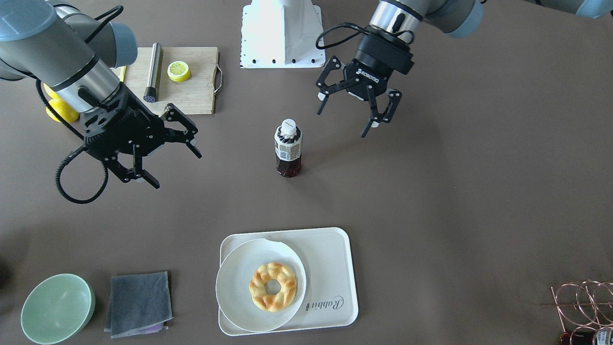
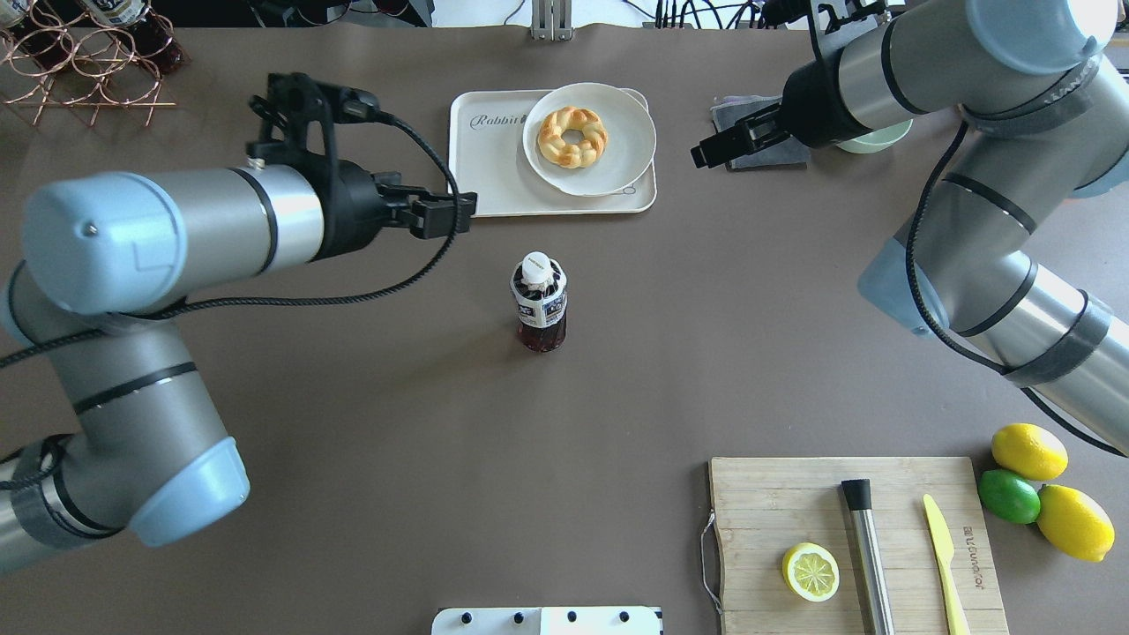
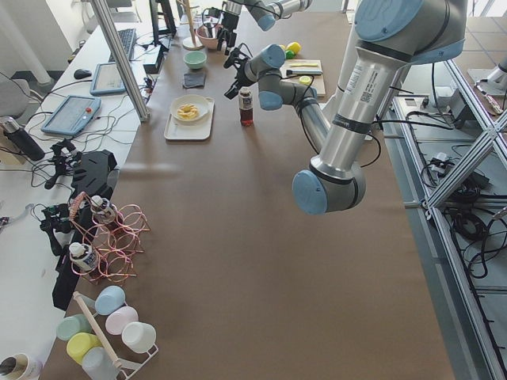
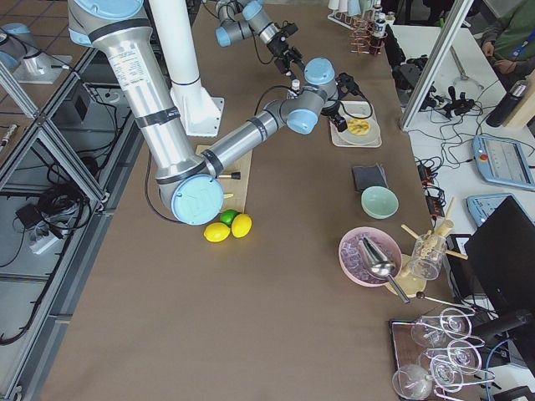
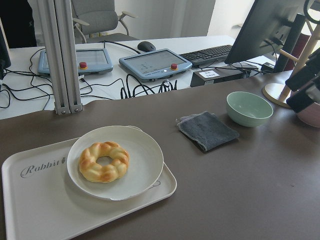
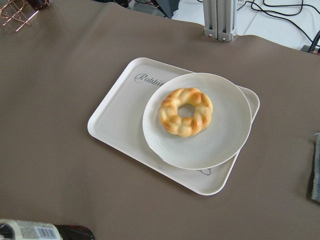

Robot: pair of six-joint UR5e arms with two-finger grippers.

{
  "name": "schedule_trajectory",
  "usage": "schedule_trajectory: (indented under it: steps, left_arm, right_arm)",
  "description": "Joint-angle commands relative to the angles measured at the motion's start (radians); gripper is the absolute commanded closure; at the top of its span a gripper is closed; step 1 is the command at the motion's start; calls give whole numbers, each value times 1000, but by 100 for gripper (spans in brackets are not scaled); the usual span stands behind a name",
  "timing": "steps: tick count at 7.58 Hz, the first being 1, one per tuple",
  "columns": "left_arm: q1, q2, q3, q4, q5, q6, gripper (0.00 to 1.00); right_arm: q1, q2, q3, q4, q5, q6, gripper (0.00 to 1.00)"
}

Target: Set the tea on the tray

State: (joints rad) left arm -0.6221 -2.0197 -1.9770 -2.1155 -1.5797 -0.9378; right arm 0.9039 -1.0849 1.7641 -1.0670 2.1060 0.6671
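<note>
The tea [image 1: 288, 149] is a small clear bottle of dark liquid with a white cap. It stands upright mid-table, also in the overhead view [image 2: 540, 302], and its label shows at the bottom edge of the right wrist view [image 6: 35, 231]. The cream tray [image 1: 330, 268] with "Rabbit" script lies beyond it [image 2: 489, 168]. It carries a white plate [image 1: 239, 287] with a doughnut [image 1: 273, 286]. My left gripper [image 1: 344, 122] is open and empty, above the table beside the bottle. My right gripper [image 1: 177, 170] is open and empty on the bottle's other side.
A wooden cutting board [image 2: 776, 503] holds a lemon half [image 2: 811, 571], a steel cylinder [image 2: 867, 556] and a yellow knife [image 2: 944, 551]. Lemons and a lime [image 2: 1032, 485] lie beside it. A green bowl [image 1: 57, 307] and grey cloth [image 1: 139, 303] lie near the tray. A copper rack [image 2: 79, 66] stands in a corner.
</note>
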Motion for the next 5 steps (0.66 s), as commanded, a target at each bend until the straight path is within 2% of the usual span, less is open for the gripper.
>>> schedule_trajectory:
  steps: [1,2,3,4,5]
  left_arm:
    - [-484,206,3,5,-698,3,2]
    - [-575,336,-3,5,-738,140,1]
    - [-587,474,13,3,-723,322,0]
    - [-661,533,73,5,-724,464,0]
    - [-706,583,129,3,-730,555,0]
  right_arm:
    - [-133,59,50,-2,-113,104,1]
    - [-193,60,83,-7,-159,121,1]
    - [-230,71,125,-60,-193,146,1]
    - [-288,139,150,-191,-261,172,1]
    - [-377,186,172,-309,-387,190,1]
